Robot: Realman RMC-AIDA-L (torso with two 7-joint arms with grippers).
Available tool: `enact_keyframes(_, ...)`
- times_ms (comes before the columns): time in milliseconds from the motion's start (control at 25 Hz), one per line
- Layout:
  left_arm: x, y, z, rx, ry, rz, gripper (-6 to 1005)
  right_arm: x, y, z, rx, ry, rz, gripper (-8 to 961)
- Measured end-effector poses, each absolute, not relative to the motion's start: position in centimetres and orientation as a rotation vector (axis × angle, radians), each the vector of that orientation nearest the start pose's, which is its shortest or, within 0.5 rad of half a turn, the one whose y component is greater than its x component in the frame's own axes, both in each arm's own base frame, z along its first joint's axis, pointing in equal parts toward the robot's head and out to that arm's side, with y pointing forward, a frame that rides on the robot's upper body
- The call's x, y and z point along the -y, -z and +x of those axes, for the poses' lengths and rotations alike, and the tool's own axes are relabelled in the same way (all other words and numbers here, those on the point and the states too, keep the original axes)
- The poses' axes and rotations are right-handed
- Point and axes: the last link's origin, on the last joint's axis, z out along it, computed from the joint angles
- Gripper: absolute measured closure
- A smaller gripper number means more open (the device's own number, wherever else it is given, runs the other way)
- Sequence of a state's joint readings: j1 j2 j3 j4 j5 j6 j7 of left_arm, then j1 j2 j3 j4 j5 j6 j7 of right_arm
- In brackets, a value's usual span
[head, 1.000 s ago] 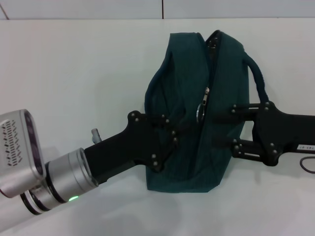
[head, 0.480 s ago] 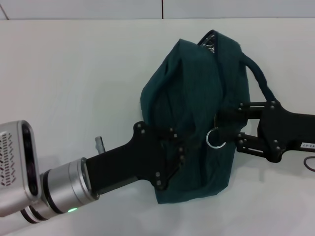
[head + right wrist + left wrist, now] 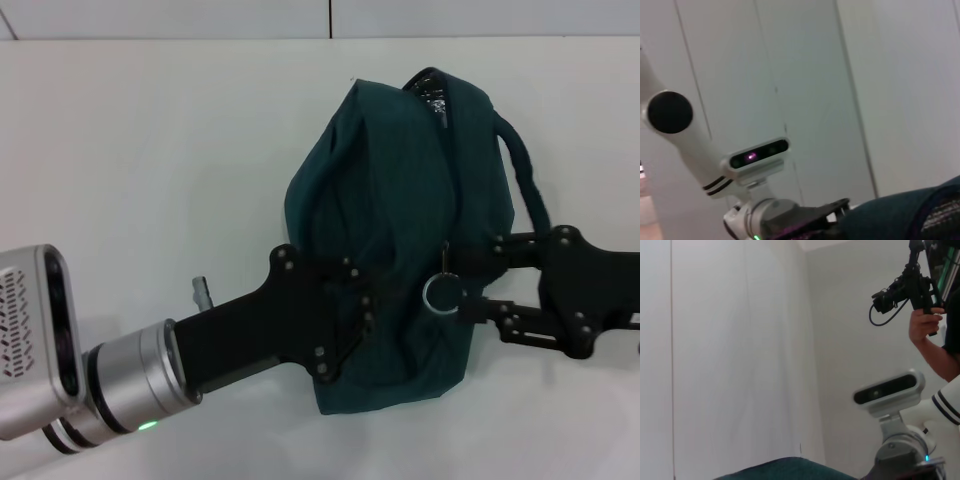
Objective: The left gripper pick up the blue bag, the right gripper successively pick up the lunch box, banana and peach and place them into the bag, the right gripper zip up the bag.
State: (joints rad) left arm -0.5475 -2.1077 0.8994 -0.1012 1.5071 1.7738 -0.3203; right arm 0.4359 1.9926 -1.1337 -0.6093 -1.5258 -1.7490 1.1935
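Observation:
The blue bag (image 3: pixel 395 215) is held off the white table, with a handle (image 3: pixel 525 190) looping down its right side. My left gripper (image 3: pixel 362 312) is shut on the fabric of the bag's lower left side. My right gripper (image 3: pixel 460 280) reaches in from the right at the zipper's metal ring pull (image 3: pixel 440 293) and is part open. A short gap at the bag's far top (image 3: pixel 432 88) shows the lining. Teal fabric also fills a corner of the left wrist view (image 3: pixel 785 469) and the right wrist view (image 3: pixel 905 215). The lunch box, banana and peach are out of view.
The white table (image 3: pixel 150 150) stretches to the left and behind the bag, up to a tiled wall (image 3: pixel 330 18). A person's hand (image 3: pixel 924 325) holds a camera rig high in the left wrist view. The left arm's silver wrist (image 3: pixel 130 385) crosses the near left corner.
The ring pull and my right gripper have travelled down the bag toward its near end. Over the second, the bag folded over and my left gripper rose slightly.

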Motion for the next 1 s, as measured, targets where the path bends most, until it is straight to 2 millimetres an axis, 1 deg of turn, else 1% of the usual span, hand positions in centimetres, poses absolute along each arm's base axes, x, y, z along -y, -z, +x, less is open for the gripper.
enact_keyframes(120, -23.3, 8.3, -22.9, 0.029, 1.317, -2.475, 945, -28.5, -0.7, 23.9, -0.279, -1.049, -2.912, 491)
enact_keyframes(280, -23.3, 8.3, -22.9, 0.03, 1.315, -2.476, 945, -28.7, -0.9, 24.2, -0.344, -1.018, -2.929, 491)
enact_keyframes(480, -23.3, 8.3, -23.0, 0.032, 1.312, -2.473, 945, -28.7, -0.4, 24.3, -0.371, -0.954, -2.974, 492)
enact_keyframes(680, -23.5, 8.4, -23.0, 0.034, 1.299, -2.477, 944, -28.8, 0.2, 23.9, -0.365, -0.911, -3.026, 489)
enact_keyframes(840, -23.4, 8.4, -23.1, 0.038, 1.297, -2.476, 944, -28.9, 0.6, 23.7, -0.395, -0.852, -3.074, 491)
enact_keyframes(1000, -23.4, 8.4, -23.1, 0.038, 1.296, -2.475, 944, -29.2, 0.8, 23.5, -0.393, -0.84, -3.066, 493)
